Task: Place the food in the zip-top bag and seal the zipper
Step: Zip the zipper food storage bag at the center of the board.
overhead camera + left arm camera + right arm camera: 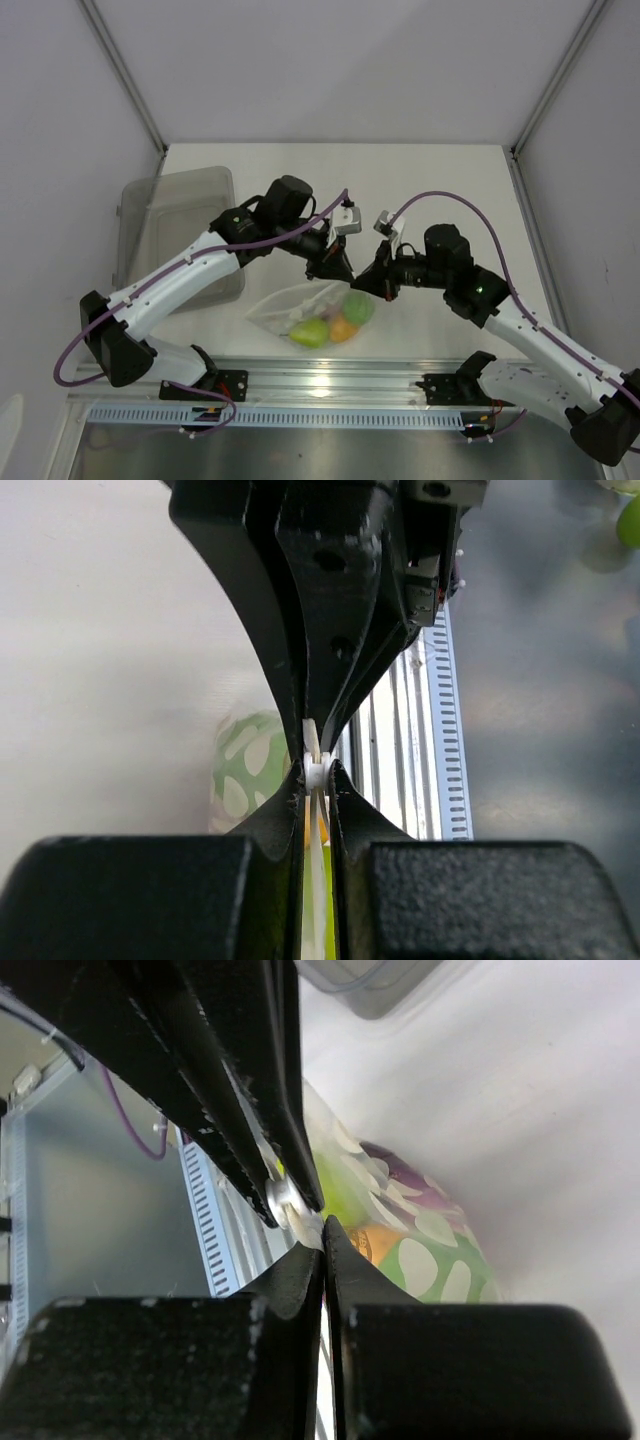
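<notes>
The bag [275, 306], near the bench's [450, 200] front edge, lies long axis left to right with the food [357, 307] bunched at its right end, mouth edge raised toward the far side, where the left jaws and right jaws, tip to tip, are both clamped shut on it.
</notes>
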`<state>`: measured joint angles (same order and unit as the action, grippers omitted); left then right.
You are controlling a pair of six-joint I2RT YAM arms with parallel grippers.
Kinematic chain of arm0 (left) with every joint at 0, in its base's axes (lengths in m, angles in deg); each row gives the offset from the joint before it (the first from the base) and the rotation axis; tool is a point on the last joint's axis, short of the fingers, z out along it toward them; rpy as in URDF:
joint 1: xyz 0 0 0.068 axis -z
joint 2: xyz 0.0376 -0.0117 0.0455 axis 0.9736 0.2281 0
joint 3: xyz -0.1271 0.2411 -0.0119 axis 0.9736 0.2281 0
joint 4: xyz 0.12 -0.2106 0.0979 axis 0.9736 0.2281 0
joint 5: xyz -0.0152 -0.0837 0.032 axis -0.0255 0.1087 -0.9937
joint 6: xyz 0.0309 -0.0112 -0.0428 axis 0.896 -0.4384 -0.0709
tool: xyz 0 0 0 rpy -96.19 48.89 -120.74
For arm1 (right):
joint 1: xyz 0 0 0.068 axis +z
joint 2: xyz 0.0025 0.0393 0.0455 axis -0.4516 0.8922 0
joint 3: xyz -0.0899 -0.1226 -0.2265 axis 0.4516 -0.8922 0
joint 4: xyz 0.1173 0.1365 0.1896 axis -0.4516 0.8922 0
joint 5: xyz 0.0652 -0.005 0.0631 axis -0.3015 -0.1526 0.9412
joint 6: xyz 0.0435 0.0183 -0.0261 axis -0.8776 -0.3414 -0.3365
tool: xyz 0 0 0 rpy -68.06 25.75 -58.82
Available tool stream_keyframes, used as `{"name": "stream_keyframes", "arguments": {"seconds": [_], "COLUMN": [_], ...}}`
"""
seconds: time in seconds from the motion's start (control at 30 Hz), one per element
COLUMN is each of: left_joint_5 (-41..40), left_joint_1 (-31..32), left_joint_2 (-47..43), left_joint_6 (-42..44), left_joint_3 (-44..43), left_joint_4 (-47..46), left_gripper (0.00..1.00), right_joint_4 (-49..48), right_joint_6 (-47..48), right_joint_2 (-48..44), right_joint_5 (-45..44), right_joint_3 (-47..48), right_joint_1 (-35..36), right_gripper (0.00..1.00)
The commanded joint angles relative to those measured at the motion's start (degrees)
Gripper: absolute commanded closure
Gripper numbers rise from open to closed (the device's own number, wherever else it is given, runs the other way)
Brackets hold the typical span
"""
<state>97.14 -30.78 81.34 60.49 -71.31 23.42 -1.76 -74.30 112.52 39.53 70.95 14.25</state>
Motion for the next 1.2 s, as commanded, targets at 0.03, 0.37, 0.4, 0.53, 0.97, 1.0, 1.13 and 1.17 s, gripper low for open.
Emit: {"name": "stream_keyframes", "arguments": {"seconds": [0.03, 0.37, 0.4, 0.53, 0.97, 1.0, 1.13, 1.17], "left_joint_5": [-0.7, -0.9, -0.7, -0.7, -1.1, -1.2, -1.2, -1.3], "left_joint_1": [-0.2, -1.9, -1.9, -2.1, -2.6, -2.7, -3.1, -3.2], "left_joint_2": [-0.3, -2.8, -2.8, -3.0, -4.6, -4.7, -5.2, -5.3], "left_joint_6": [-0.4, -1.5, -1.4, -1.8, -1.9, -2.0, -1.8, -1.8], "left_joint_3": [-0.1, 2.7, 2.8, 3.6, 4.8, 4.9, 4.9, 5.1], "left_joint_4": [-0.2, -2.9, -2.8, -3.5, -3.1, -3.1, -3.1, -3.2], "left_gripper": [0.99, 0.99, 0.99, 0.99, 0.99, 0.99, 0.99, 0.99], "right_joint_4": [-5.2, -4.7, -4.6, -3.9, -2.8, -2.7, -1.8, -1.5], "right_joint_6": [-4.9, -7.5, -7.7, -7.5, -8.9, -9.1, -9.7, -9.8], "right_joint_2": [-3.6, -5.9, -6.0, -6.3, -6.8, -6.9, -7.6, -7.8], "right_joint_5": [-4.7, -4.8, -4.8, -4.9, -7.0, -7.3, -8.2, -8.3], "right_joint_3": [-1.1, -1.4, -1.5, -1.1, -1.6, -1.3, -1.1, -1.1], "right_joint_1": [-3.1, -7.5, -7.7, -8.0, -9.1, -9.1, -9.5, -9.5], "right_gripper": [1.0, 1.0, 1.0, 1.0, 1.0, 1.0, 1.0, 1.0]}}
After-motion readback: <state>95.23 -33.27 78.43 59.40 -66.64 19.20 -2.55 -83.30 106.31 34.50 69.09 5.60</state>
